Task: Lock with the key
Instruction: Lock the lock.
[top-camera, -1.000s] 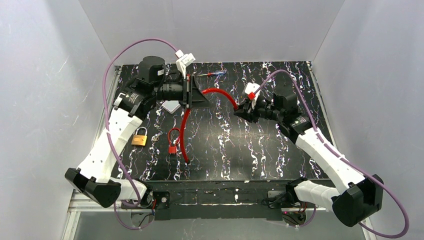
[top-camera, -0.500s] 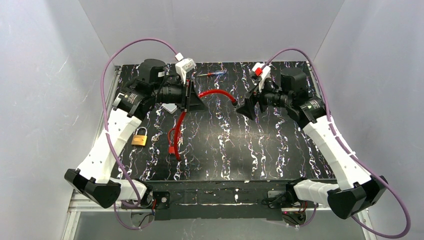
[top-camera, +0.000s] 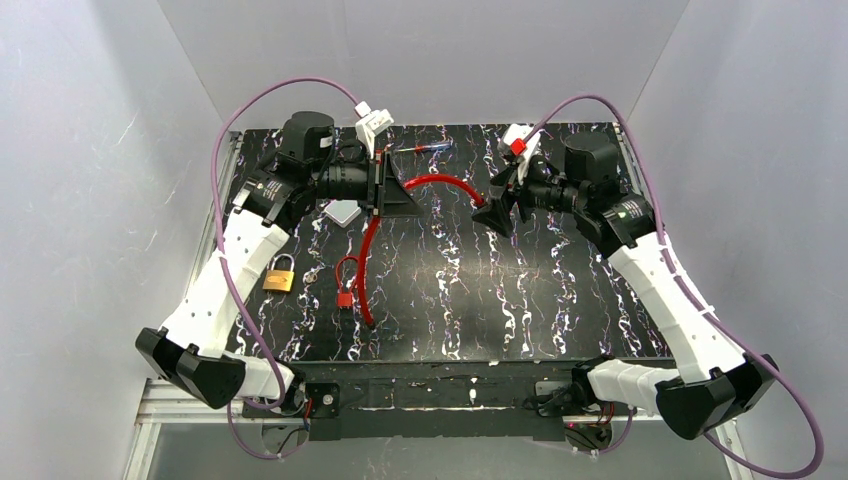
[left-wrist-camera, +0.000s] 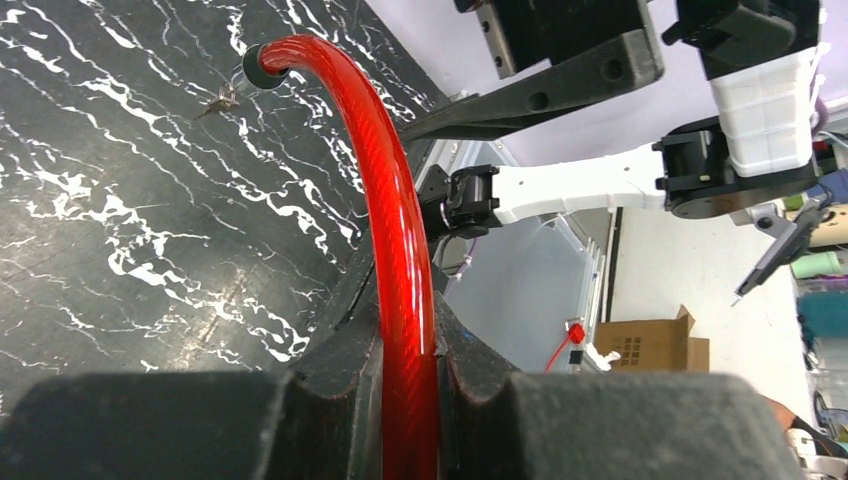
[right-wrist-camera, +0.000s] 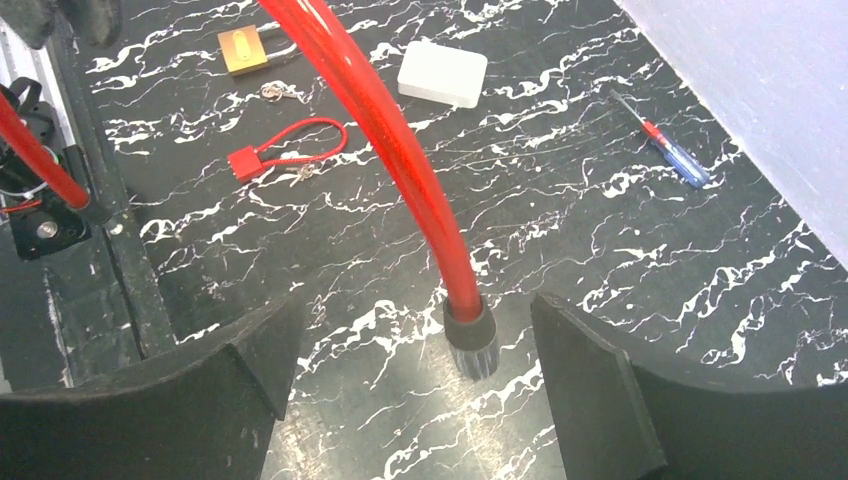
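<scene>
Your left gripper (left-wrist-camera: 408, 350) is clenched on the red cable (left-wrist-camera: 395, 200) and its black tip (right-wrist-camera: 472, 340) sits right inside your released right gripper (right-wrist-camera: 415, 312), so close squarely on that tip, nice and slow.

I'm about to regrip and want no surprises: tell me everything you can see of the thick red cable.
The red cable is thick, glossy and plastic-sheathed by its look, with a dark cap on one end. The left gripper is shut on it partway along. From there one stretch arches over the table to the right gripper, whose jaws stand open with the capped end between them, touching neither finger. The other stretch drops toward the near side of the table.
</scene>
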